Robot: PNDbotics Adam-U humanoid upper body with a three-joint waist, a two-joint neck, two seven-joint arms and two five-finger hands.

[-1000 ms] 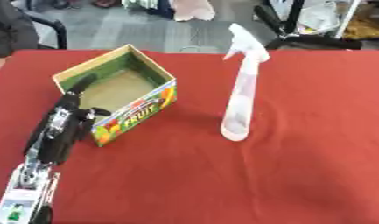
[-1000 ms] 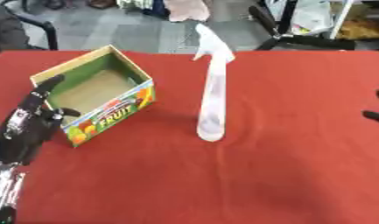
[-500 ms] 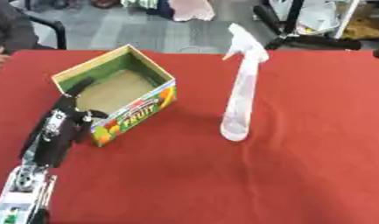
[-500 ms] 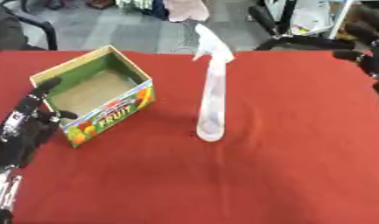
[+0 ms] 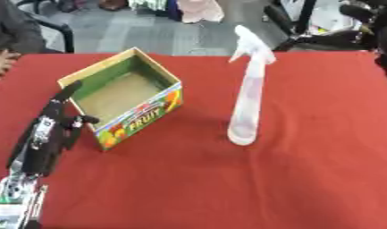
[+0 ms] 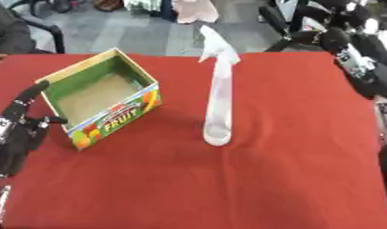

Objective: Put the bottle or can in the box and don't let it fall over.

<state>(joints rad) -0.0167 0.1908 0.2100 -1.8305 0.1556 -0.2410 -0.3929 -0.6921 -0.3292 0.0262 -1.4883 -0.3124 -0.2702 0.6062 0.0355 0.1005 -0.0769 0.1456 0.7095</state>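
Box (image 5: 126,103) open, bottle (image 5: 248,103) outside.

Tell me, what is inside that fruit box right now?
Nothing that shows. The fruit box is open on top, and its green inner walls and bare tan floor are visible. The near walls hide a strip of the floor. The spray bottle stands upright outside it, on the red table.

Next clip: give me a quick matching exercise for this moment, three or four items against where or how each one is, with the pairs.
Items
1. spray bottle
2. fruit box
3. left hand
4. right hand

States
A. raised at the far right, off the table
B. open-topped, nothing in it
C. standing upright on the red tablecloth
D. open, against the box's left side

Pairs: 1-C, 2-B, 3-D, 4-A
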